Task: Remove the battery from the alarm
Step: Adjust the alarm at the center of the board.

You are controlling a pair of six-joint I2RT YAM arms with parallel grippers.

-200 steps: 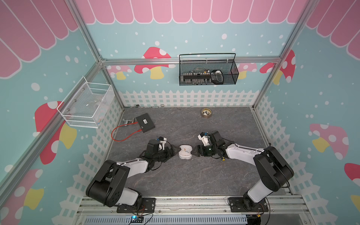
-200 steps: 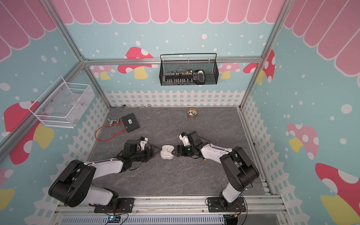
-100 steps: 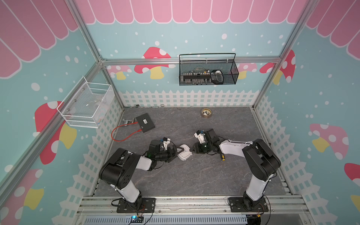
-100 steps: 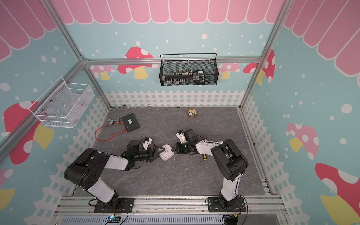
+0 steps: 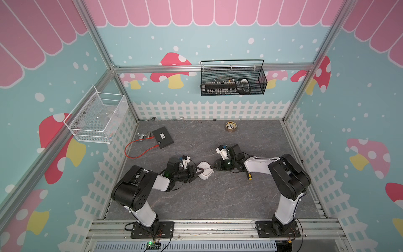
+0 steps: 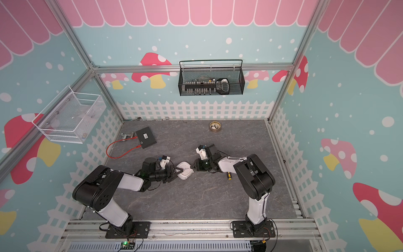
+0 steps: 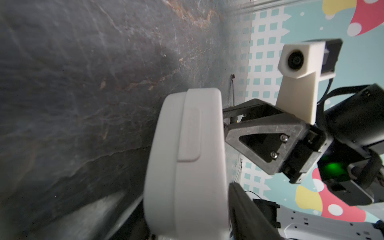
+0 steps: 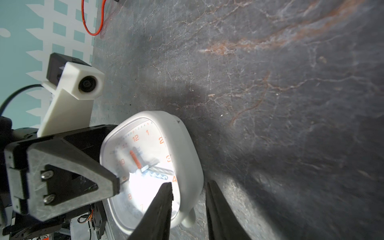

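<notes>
In the middle of the surface (image 5: 218, 196), in both top views, the alarm (image 5: 205, 171) (image 6: 185, 170) sits tilted between the left end effector (image 5: 197, 172) and right end effector (image 5: 212, 167). In the left wrist view, the left fingers (image 7: 245, 207) are closing on it. In the right wrist view, the right fingers (image 8: 160, 207) straddle its rim beside the clock face; I cannot tell whether they grip.

Both top views: bright, even overhead light, sharp, soft shadows on the table (image 5: 207, 196). Right wrist view: glare whites out part of the alarm (image 8: 149, 158) face. Left wrist view: dimmer, near foreground blurred.
</notes>
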